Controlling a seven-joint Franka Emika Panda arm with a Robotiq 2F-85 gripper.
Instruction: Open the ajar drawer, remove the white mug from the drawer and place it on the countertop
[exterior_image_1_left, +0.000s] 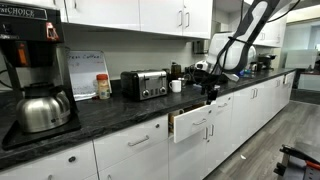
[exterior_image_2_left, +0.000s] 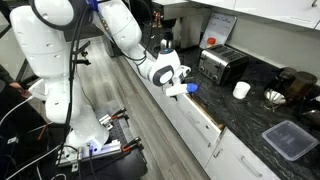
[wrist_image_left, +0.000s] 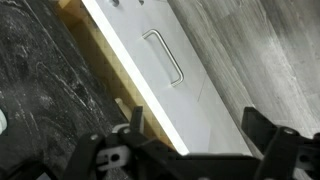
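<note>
White drawer (exterior_image_1_left: 195, 122) ajar | interior partly visible | gripper (wrist_image_left: 192, 118) partly cropped, seemingly open

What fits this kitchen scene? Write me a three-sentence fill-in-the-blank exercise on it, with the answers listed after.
1. The drawer under the countertop stands partly ____.
2. A white mug stands on the countertop beside the silver ____.
3. In the wrist view the claw hovers by the drawer front with its fingers spread, gripping ____.

Missing words: open; toaster; nothing.
</note>
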